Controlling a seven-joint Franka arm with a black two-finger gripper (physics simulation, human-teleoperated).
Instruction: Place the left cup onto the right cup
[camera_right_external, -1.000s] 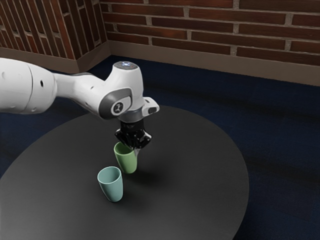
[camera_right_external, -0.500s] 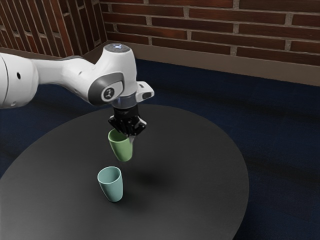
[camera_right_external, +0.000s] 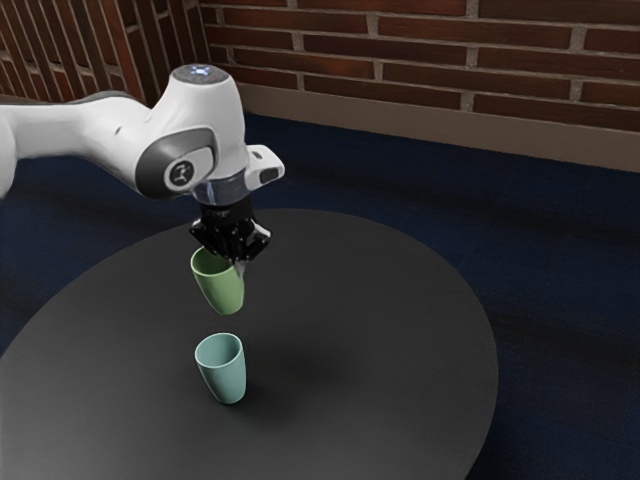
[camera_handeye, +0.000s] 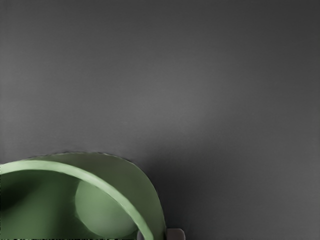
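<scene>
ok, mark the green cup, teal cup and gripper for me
green cup (camera_right_external: 218, 288): exterior view, outer wall, mid-body.
teal cup (camera_right_external: 221, 372): exterior view, outer wall below the rim.
gripper (camera_right_external: 236, 262): exterior view, between the fingertips at the green cup's rim.

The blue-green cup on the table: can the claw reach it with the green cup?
Probably yes. The claw holds the green cup tilted in the air, seemingly almost above the blue-green cup, which stands upright with nothing between them.

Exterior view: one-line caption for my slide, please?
End effector holds the green cup, tilted, in the air above the teal cup standing on the round black table.
</scene>
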